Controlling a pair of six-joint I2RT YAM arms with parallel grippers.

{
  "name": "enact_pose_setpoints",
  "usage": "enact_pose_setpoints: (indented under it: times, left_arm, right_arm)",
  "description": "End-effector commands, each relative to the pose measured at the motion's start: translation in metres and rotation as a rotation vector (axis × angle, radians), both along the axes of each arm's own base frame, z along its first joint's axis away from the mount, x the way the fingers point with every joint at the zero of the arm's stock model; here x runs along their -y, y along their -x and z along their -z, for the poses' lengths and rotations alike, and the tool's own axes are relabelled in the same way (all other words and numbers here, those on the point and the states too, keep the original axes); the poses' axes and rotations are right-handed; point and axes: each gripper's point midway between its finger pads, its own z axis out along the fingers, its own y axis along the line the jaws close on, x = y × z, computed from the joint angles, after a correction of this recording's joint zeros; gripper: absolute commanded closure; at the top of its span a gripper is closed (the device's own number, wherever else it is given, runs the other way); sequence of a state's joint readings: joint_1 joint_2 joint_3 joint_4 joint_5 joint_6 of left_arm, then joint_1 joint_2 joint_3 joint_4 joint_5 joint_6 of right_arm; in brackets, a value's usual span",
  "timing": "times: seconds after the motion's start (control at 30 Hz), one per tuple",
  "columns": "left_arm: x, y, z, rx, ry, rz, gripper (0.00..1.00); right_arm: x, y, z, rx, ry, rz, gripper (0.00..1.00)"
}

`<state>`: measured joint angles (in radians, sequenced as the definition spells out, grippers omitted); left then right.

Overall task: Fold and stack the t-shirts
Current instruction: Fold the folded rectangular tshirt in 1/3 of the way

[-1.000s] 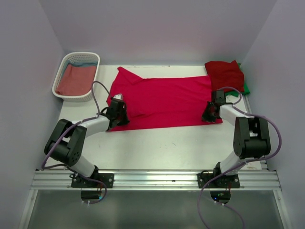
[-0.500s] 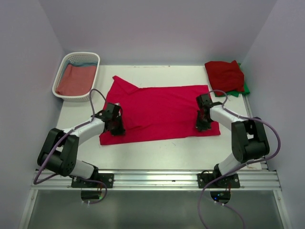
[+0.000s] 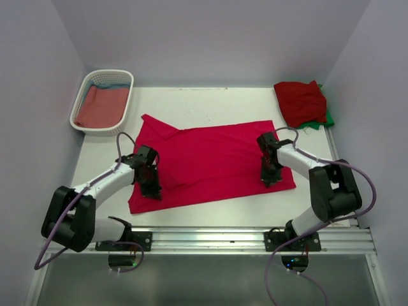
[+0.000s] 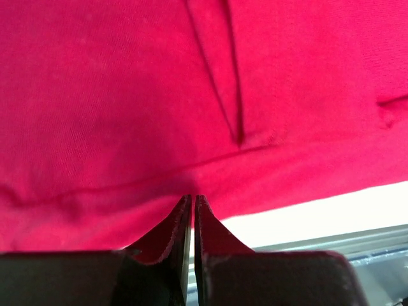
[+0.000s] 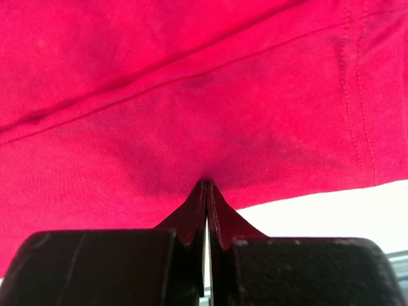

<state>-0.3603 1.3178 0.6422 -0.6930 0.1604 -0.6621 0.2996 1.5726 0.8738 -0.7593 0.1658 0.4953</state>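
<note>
Plainly, the crimson t-shirt [image 3: 210,159] lay spread across the middle of the white table [image 3: 217,102], its long edges running left to right and slightly askew, with a sleeve poking out at the far left corner. Both arms reached in over its near side. The left gripper [image 3: 152,186] pointed down at the near left part of the shirt, beside a fold. In the left wrist view its fingertips [image 4: 192,199] stood almost together with only a thin dark slit between them, right at the cloth's near hem; whether any fabric was caught in that slit could not be told. The right gripper [image 3: 269,178] sat on the near right part of the shirt. In the right wrist view its tips [image 5: 206,185] were pressed tight together, and the cloth puckered into them, so it was pinching the crimson fabric.

At the far right corner a darker red t-shirt [image 3: 301,101] lay folded on top of a green t-shirt [image 3: 328,118], of which only an edge showed. At the far left, the white basket [image 3: 80,105] held a dusty-red t-shirt [image 3: 99,107] and, behind it, a blue one [image 3: 111,83].
</note>
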Motion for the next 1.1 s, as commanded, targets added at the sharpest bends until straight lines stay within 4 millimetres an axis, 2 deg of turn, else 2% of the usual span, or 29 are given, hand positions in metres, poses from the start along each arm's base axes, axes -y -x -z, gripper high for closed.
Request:
enact_pose_setpoints:
  times: [0.0,0.03,0.07,0.1,0.13,0.17,0.2,0.23,0.27,0.3,0.33,0.4,0.43,0.5,0.53,0.57,0.63,0.67,0.7,0.73,0.77,0.8,0.83,0.9,1.0,1.07]
  left_arm:
    - [0.002,-0.022,-0.037,0.101,0.005,0.006,0.91]
    - [0.007,-0.042,-0.058,0.179,0.021,0.019,0.91]
    - [0.006,-0.056,-0.071,0.237,0.009,0.02,0.88]
    - [0.008,-0.069,-0.084,0.291,0.006,0.026,0.86]
    - [0.008,-0.082,-0.095,0.336,-0.005,0.018,0.82]
    - [0.007,-0.105,-0.118,0.418,-0.027,-0.001,0.65]
    - [0.005,-0.123,-0.131,0.49,-0.044,-0.023,0.54]
    - [0.004,-0.14,-0.15,0.552,-0.047,-0.075,0.42]
    - [0.0,-0.152,-0.155,0.589,-0.073,-0.102,0.28]
    - [0.003,-0.172,-0.168,0.669,-0.051,-0.131,0.24]
    - [0.003,-0.183,-0.173,0.703,-0.044,-0.153,0.2]
    - [0.005,-0.213,-0.178,0.747,0.004,-0.185,0.19]
    - [0.001,-0.223,-0.174,0.745,0.007,-0.198,0.19]
    - [-0.01,-0.253,-0.154,0.688,0.017,-0.228,0.21]
    - [-0.023,-0.271,-0.156,0.694,0.022,-0.251,0.25]
    - [-0.024,-0.282,-0.128,0.627,0.026,-0.246,0.25]
    - [-0.033,-0.307,-0.123,0.636,0.039,-0.25,0.28]
    - [-0.035,-0.315,-0.099,0.589,0.037,-0.247,0.28]
    - [-0.038,-0.322,-0.094,0.585,0.04,-0.248,0.29]
    - [-0.046,-0.334,-0.097,0.601,0.048,-0.256,0.3]
    - [-0.043,-0.343,-0.087,0.6,0.083,-0.239,0.31]
    - [-0.052,-0.351,-0.089,0.611,0.082,-0.256,0.33]
    - [-0.057,-0.354,-0.083,0.6,0.082,-0.26,0.34]
    - [-0.066,-0.362,-0.087,0.631,0.092,-0.286,0.34]
    - [-0.088,-0.367,-0.088,0.646,0.139,-0.353,0.35]
    - [-0.091,-0.368,-0.088,0.649,0.163,-0.363,0.35]
  right_arm:
    - [-0.004,0.017,-0.016,-0.014,-0.004,-0.008,1.0]
    - [-0.007,0.014,-0.023,0.007,-0.013,-0.014,1.0]
    - [-0.011,0.004,-0.035,0.057,-0.028,-0.019,0.98]
    - [-0.012,0.001,-0.045,0.083,-0.034,-0.028,0.94]
    - [-0.014,-0.008,-0.062,0.152,-0.047,-0.035,0.82]
    - [-0.018,-0.022,-0.079,0.219,-0.065,-0.047,0.76]
    - [-0.021,-0.035,-0.092,0.286,-0.074,-0.063,0.67]
    - [-0.02,-0.045,-0.107,0.355,-0.075,-0.06,0.47]
    - [-0.023,-0.058,-0.123,0.413,-0.086,-0.063,0.41]
    - [-0.026,-0.069,-0.133,0.464,-0.094,-0.079,0.36]
    - [-0.027,-0.076,-0.141,0.498,-0.095,-0.079,0.33]
    - [-0.031,-0.096,-0.158,0.565,-0.096,-0.087,0.29]
    - [-0.033,-0.102,-0.163,0.584,-0.101,-0.093,0.28]
    - [-0.039,-0.114,-0.169,0.598,-0.111,-0.108,0.28]
    - [-0.041,-0.119,-0.17,0.6,-0.108,-0.113,0.28]
    - [-0.043,-0.126,-0.176,0.622,-0.111,-0.113,0.27]
    - [-0.043,-0.137,-0.184,0.655,-0.104,-0.107,0.26]
    - [-0.044,-0.142,-0.191,0.679,-0.107,-0.105,0.25]
    - [-0.049,-0.151,-0.199,0.723,-0.133,-0.113,0.25]
    - [-0.053,-0.153,-0.203,0.734,-0.151,-0.125,0.25]
    - [-0.056,-0.155,-0.21,0.753,-0.168,-0.132,0.25]
    - [-0.061,-0.155,-0.214,0.759,-0.194,-0.146,0.25]
    - [-0.062,-0.155,-0.218,0.765,-0.2,-0.152,0.25]
    - [-0.058,-0.15,-0.22,0.768,-0.187,-0.157,0.25]
    - [-0.053,-0.141,-0.217,0.772,-0.177,-0.156,0.25]
    - [-0.052,-0.136,-0.208,0.756,-0.174,-0.154,0.26]
